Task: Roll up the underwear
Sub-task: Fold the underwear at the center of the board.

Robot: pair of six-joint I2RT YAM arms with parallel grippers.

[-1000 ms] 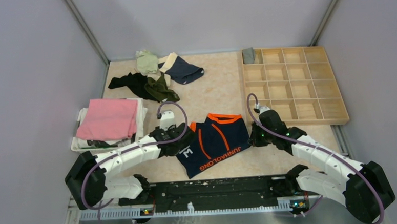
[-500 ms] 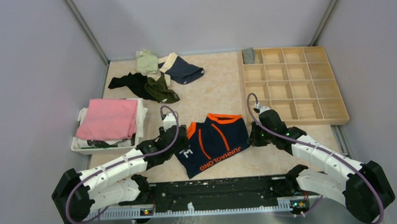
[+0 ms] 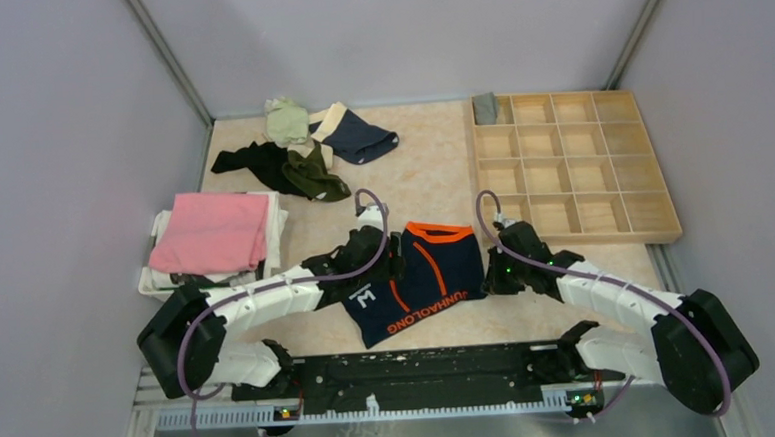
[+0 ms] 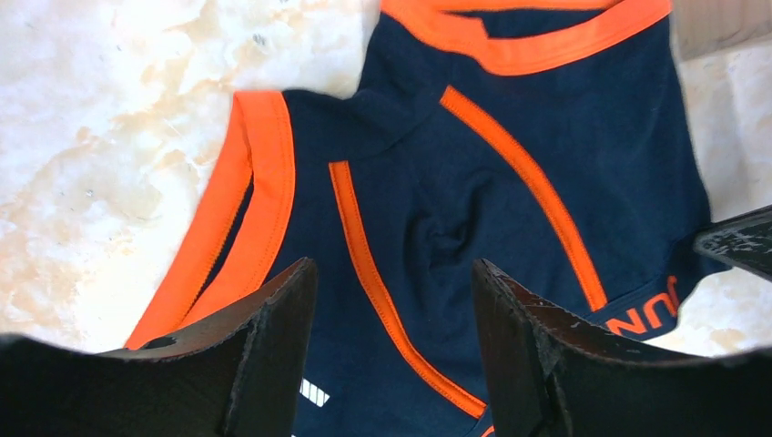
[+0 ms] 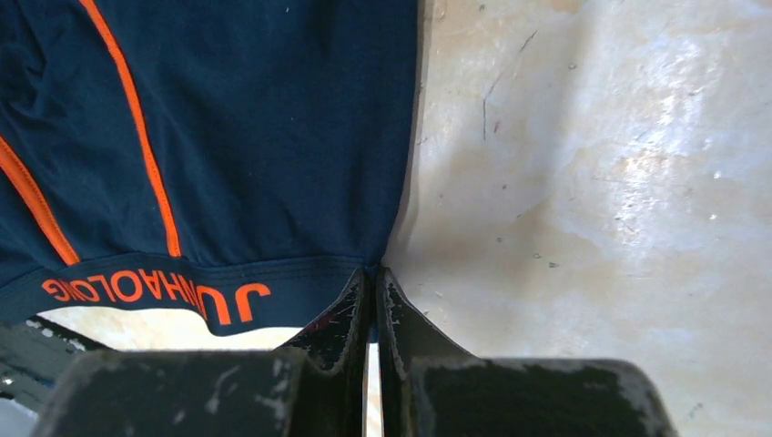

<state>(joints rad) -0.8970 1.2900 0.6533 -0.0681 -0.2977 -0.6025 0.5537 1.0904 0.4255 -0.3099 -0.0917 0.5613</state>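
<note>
Navy underwear with orange stripes and lettering (image 3: 422,280) lies spread on the table in front of both arms. It also shows in the left wrist view (image 4: 473,182) and the right wrist view (image 5: 237,137). My left gripper (image 3: 391,256) is open, its jaws wide apart just above the garment's left half (image 4: 393,273). My right gripper (image 3: 489,278) is shut on the waistband corner at the garment's right edge (image 5: 371,273). More underwear (image 3: 305,148) lies in a heap at the back left: navy with beige band, olive, black, pale green.
A wooden compartment tray (image 3: 569,164) stands at the back right, a grey roll (image 3: 485,106) in its far-left cell. A white bin with folded pink cloth (image 3: 212,233) sits at the left. Walls close in on three sides.
My left gripper has swung right and forward from the garment's left edge to above its upper left part. The right gripper has sunk slightly, still holding the corner.
</note>
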